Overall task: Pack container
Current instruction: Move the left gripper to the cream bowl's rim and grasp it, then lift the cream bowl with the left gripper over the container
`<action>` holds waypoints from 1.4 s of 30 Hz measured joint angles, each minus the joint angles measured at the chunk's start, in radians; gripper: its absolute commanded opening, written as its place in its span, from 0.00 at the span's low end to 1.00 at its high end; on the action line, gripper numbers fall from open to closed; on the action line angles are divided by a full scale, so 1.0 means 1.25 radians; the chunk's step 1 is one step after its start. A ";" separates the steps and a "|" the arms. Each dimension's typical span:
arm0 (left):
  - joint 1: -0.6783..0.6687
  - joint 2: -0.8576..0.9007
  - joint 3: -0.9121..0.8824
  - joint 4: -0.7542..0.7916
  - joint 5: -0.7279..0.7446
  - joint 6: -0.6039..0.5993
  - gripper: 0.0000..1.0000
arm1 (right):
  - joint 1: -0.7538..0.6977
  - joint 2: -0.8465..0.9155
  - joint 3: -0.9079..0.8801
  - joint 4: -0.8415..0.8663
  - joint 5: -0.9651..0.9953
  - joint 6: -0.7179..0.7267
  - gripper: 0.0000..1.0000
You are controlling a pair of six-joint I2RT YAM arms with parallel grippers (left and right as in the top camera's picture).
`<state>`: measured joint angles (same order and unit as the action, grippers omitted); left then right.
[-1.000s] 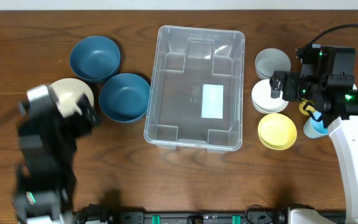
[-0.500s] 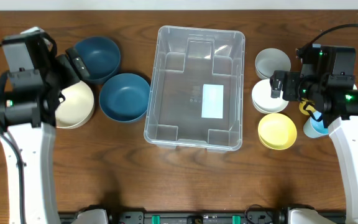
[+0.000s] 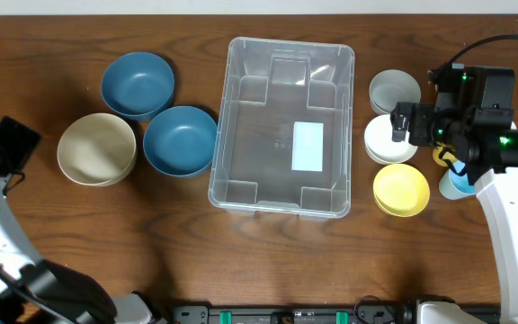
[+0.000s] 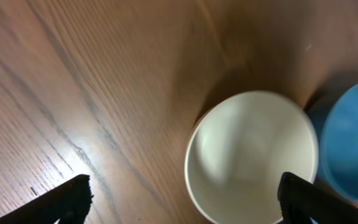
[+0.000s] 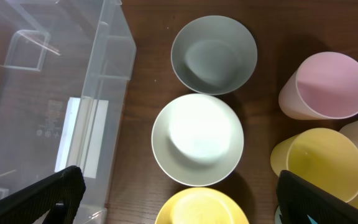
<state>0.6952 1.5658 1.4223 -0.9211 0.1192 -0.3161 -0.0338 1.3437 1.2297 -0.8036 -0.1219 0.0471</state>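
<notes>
Plainly, the wooden worktop point(image 3: 259, 270) was the broadest thing, level and smooth, with open room in front of the container point(image 3: 259, 135), which sat at its middle with nothing in it. We judged the container light, stiff along its rolled rim, springy in the walls and slick to the touch. The rim of a long side looked the surest hold. Two blue bowls point(image 3: 180, 140) and a cream bowl point(image 3: 97, 149) lay near on its left, and smaller dishes point(image 5: 197, 140) and cups point(image 5: 325, 86) on its right. The left fingers point(image 4: 67, 198) stood wide by the cream bowl. The right fingers point(image 5: 48, 196) stood wide over the dishes, holding nothing.
</notes>
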 measured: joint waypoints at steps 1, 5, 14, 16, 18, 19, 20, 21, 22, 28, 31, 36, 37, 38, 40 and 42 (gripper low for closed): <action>0.003 0.013 -0.013 0.005 0.011 0.007 0.95 | 0.000 0.000 0.000 0.000 0.000 0.000 0.99; -0.007 0.057 -0.066 0.038 0.036 0.031 0.91 | 0.000 0.000 0.000 0.000 0.000 0.000 0.99; -0.042 0.139 -0.149 0.112 0.055 0.071 0.82 | 0.000 0.000 0.000 0.000 0.000 0.000 0.99; -0.042 0.150 -0.164 0.133 0.055 0.070 0.77 | 0.000 0.000 0.000 0.000 0.000 0.000 0.99; -0.042 0.161 -0.175 0.149 0.055 0.072 0.68 | 0.000 0.000 0.000 0.000 0.000 0.000 0.99; -0.042 0.167 -0.180 0.154 0.056 0.073 0.63 | 0.000 0.000 0.000 0.000 0.000 0.000 0.99; -0.042 0.172 -0.184 0.157 0.056 0.075 0.57 | 0.000 0.000 0.000 0.000 0.000 0.000 0.99; -0.042 0.176 -0.187 0.160 0.056 0.077 0.53 | 0.000 0.000 0.000 0.000 0.000 0.000 0.99; -0.042 0.180 -0.190 0.161 0.056 0.080 0.50 | 0.000 0.000 0.000 0.000 0.000 0.000 0.99; -0.042 0.183 -0.190 0.177 0.056 0.085 0.24 | 0.000 0.000 0.000 0.000 0.000 0.000 0.99; -0.042 0.183 -0.190 0.180 0.056 0.085 0.19 | 0.000 0.000 0.000 0.000 0.000 0.000 0.99; -0.042 0.183 -0.190 0.182 0.057 0.085 0.11 | 0.000 0.000 0.000 0.000 0.000 0.000 0.99; -0.042 0.184 -0.190 0.182 0.057 0.085 0.09 | 0.000 0.000 0.000 0.000 0.000 0.000 0.99; -0.042 0.183 -0.190 0.182 0.059 0.085 0.06 | 0.000 0.000 0.000 0.000 0.000 0.000 0.99; -0.042 0.184 -0.190 0.184 0.059 0.086 0.06 | 0.000 0.000 0.000 0.000 0.000 0.000 0.99; -0.042 0.184 -0.190 0.185 0.059 0.086 0.06 | 0.000 0.000 0.000 0.000 0.000 0.000 0.99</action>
<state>0.6430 1.7954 1.1851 -0.6903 0.1925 -0.2089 -0.0338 1.3437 1.2297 -0.8040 -0.1219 0.0471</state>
